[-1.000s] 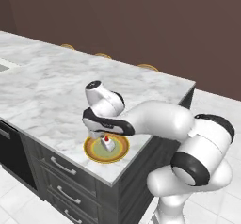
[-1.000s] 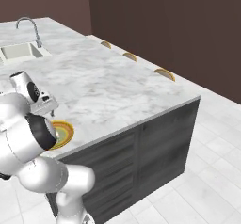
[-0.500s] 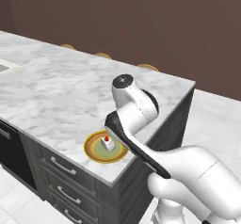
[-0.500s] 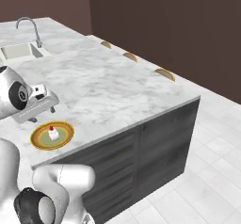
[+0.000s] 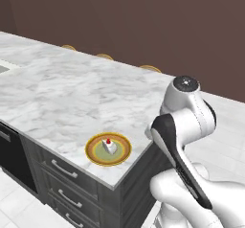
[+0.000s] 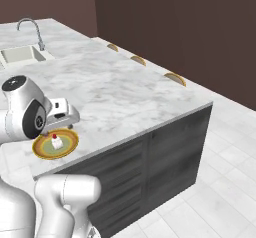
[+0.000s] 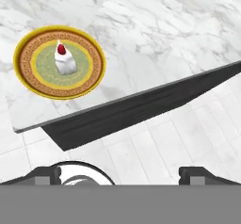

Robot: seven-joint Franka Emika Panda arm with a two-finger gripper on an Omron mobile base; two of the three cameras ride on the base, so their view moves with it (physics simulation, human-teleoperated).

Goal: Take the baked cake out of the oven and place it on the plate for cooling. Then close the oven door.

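Note:
A small white cake slice [image 5: 109, 146] with a red berry on top stands on the yellow-rimmed plate [image 5: 94, 156] near the counter's front corner. The cake [image 7: 65, 60] and the plate [image 7: 96, 63] also appear in the upper left of the hand view. My gripper [image 7: 121, 176] is open, its fingertips [image 7: 47, 173] far apart with nothing between them. It hangs back from the plate, above the floor past the counter's edge. From the right base camera, the gripper [image 6: 69, 118] sits just above and beside the plate [image 6: 70, 143]. A black appliance front [image 5: 10, 157] under the counter at far left may be the oven; I cannot tell.
The marble counter [image 5: 57, 93] ends in a corner next to the plate, with dark drawers [image 5: 64, 170] below. A sink [image 6: 22, 55] and faucet [image 6: 31, 26] lie at the far left. Stool tops [image 6: 175, 78] line the far edge. White tiled floor [image 6: 220, 172] spreads to the right.
The gripper has left the cake on the plate and drawn back off the counter, with the arm folding up towards the base. Cake and plate have stayed put.

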